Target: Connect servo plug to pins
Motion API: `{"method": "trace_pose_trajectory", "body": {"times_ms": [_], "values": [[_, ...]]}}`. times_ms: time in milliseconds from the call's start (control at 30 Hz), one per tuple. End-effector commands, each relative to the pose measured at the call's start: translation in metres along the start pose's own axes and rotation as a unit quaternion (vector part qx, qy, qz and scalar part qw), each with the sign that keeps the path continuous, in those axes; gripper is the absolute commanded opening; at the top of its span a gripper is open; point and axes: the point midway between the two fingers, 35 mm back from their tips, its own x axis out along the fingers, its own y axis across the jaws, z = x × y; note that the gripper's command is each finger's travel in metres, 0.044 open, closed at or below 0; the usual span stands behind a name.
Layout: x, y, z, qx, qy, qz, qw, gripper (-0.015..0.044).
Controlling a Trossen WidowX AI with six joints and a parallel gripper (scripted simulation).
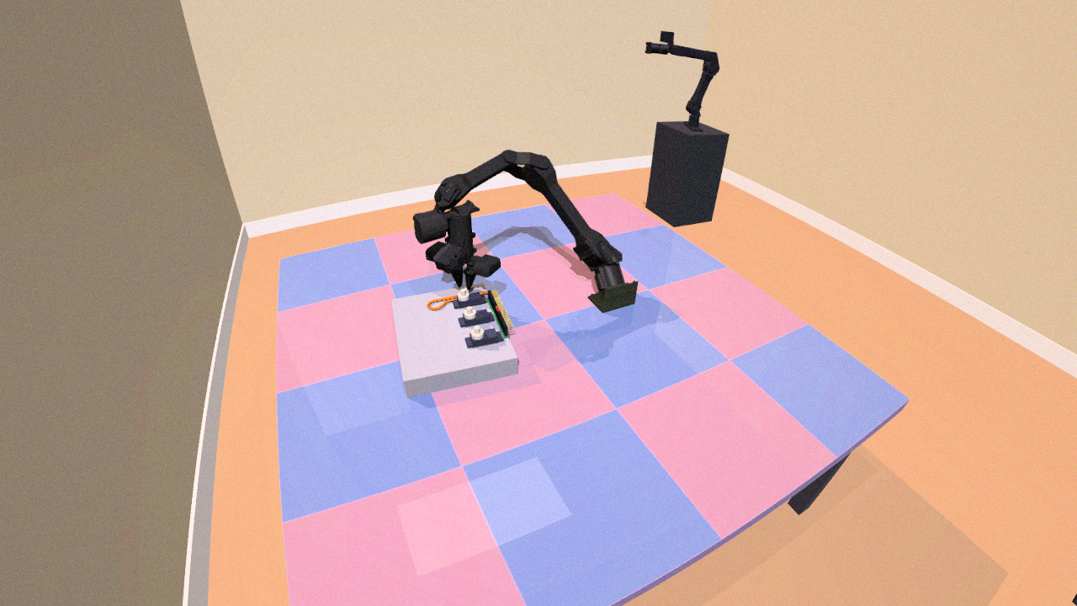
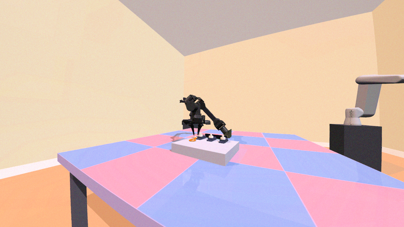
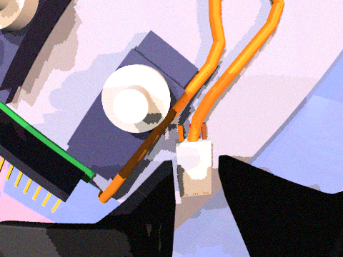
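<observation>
The white plug point(image 3: 194, 178) lies on the pale grey holder point(image 1: 432, 346) point(image 2: 203, 148) point(image 3: 289, 78) with its wire end toward the top of the wrist view. Its orange lead point(image 3: 216, 28) point(image 1: 437, 304) point(image 2: 192, 139) loops beside the nearest dark servo point(image 3: 93, 135). My gripper point(image 1: 464, 287) point(image 2: 196, 134) point(image 3: 195, 165) is partly open, with its fingertips on either side of the plug. Gaps show between plug and fingers. The yellow metal pins point(image 3: 27, 186) stick out of a black strip point(image 3: 39, 160) at the lower left. The coloured band and dot are not discernible in the wrist view.
Two more servos point(image 1: 473, 316) point(image 1: 482, 337) with white round tops stand in a row on the holder. A green board edge point(image 3: 46, 139) runs beside the pin strip. The holder sits on a pink and blue checked table point(image 1: 542, 429). Another arm point(image 1: 703, 82) stands on a distant pedestal.
</observation>
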Motion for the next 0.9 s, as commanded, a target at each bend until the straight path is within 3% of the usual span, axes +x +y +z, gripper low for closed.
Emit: {"method": "trace_pose_trajectory", "body": {"times_ms": [0,200,300,467,867], "values": [[0.007,-0.001,-0.001,-0.002,0.002,-0.002,1.0,0.0115],[0.014,-0.001,-0.001,-0.002,0.002,-0.002,1.0,0.0115],[0.014,-0.001,-0.001,-0.002,0.002,-0.002,1.0,0.0036],[0.014,-0.001,-0.001,-0.002,0.002,-0.002,1.0,0.0003],[-0.028,-0.001,0.001,-0.002,0.001,-0.001,1.0,0.0]]}}
